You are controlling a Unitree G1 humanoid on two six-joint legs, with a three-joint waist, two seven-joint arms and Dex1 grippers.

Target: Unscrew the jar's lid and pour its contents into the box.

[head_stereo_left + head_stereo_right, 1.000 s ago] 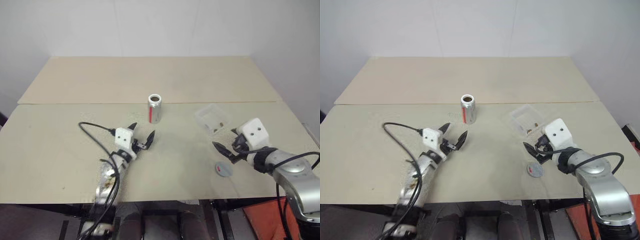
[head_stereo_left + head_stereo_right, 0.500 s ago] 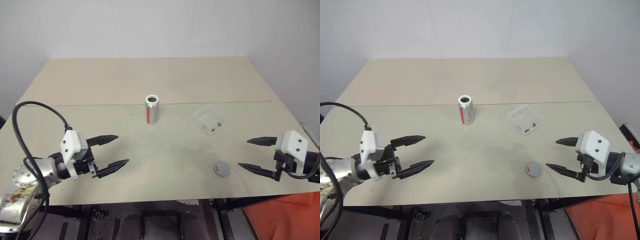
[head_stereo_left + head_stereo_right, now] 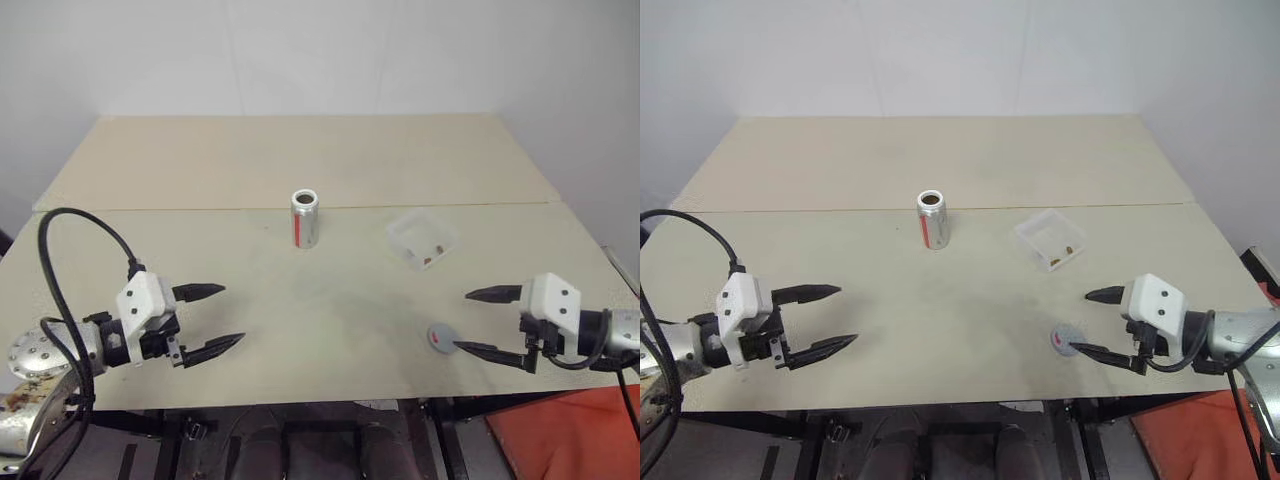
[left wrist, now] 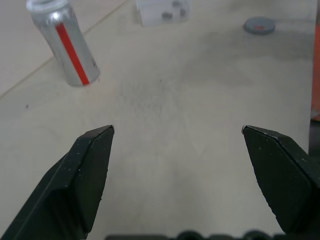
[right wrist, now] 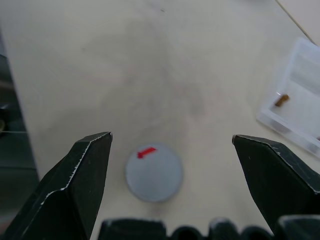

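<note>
— Grippers, state? Left gripper (image 3: 218, 316): fingers spread wide, empty, low over the near left part of the tabletop (image 3: 300, 160), pointing toward the middle. Right gripper (image 3: 478, 321): fingers likewise wide apart, empty, at the near right edge, pointing inward.

— Nearest to each? Lid (image 3: 444, 337): flat on the tabletop, red mark up, just beside the lower finger of the right gripper; in the right wrist view, between the two fingers, untouched. Nothing near the left gripper; bare surface between its fingers in the left wrist view.

— Farther out? Jar (image 3: 306, 217): upright near the middle seam, mouth open, red stripe down the side, well apart from both grippers. Box (image 3: 421, 239): to the jar's right, beyond the lid, clear-walled. Contents (image 3: 431, 256): a few brown bits lying in the box.

— Inside of the jar? Cannot tell.
</note>
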